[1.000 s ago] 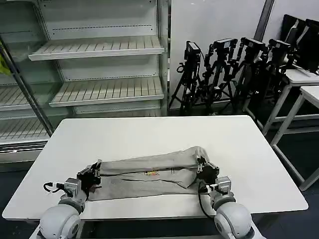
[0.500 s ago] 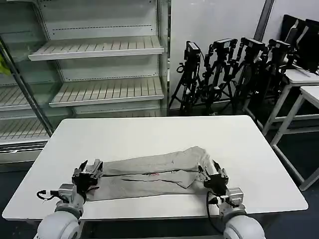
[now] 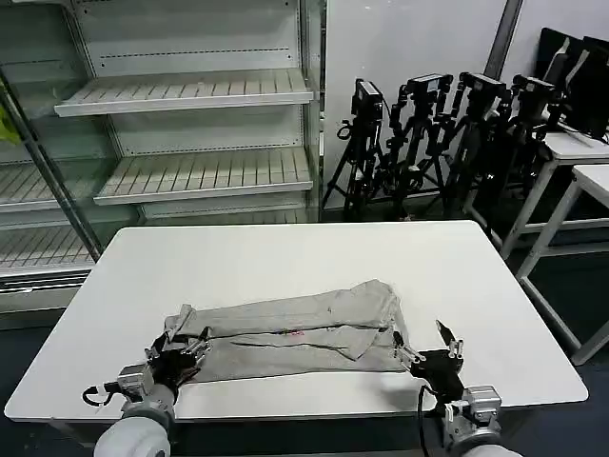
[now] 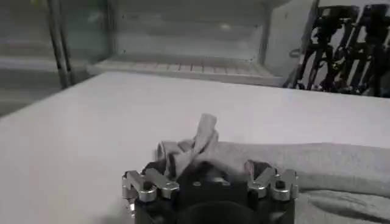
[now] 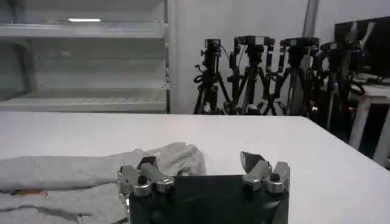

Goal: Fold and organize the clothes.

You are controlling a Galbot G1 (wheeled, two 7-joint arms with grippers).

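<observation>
The clothes are one light grey shirt (image 3: pixel 285 316) lying as a long folded band across the near part of the white table (image 3: pixel 285 249), with a small coloured print (image 3: pixel 294 332) on its front fold. My left gripper (image 3: pixel 180 350) is open at the band's left end, where a bunched tuft of cloth (image 4: pixel 198 146) stands just beyond its spread fingers (image 4: pixel 144 184). My right gripper (image 3: pixel 425 346) is open just off the right end, and the cloth (image 5: pixel 91 173) lies to one side of its fingers (image 5: pixel 256 163) on bare table. Nothing is held.
Several black tripods (image 3: pixel 428 133) stand behind the table on the right. White shelving (image 3: pixel 190 95) stands at the back left. Another white table (image 3: pixel 580 152) is at the far right. The table's far half is bare.
Both grippers have drawn back toward the table's near edge. The band lies about as flat as before.
</observation>
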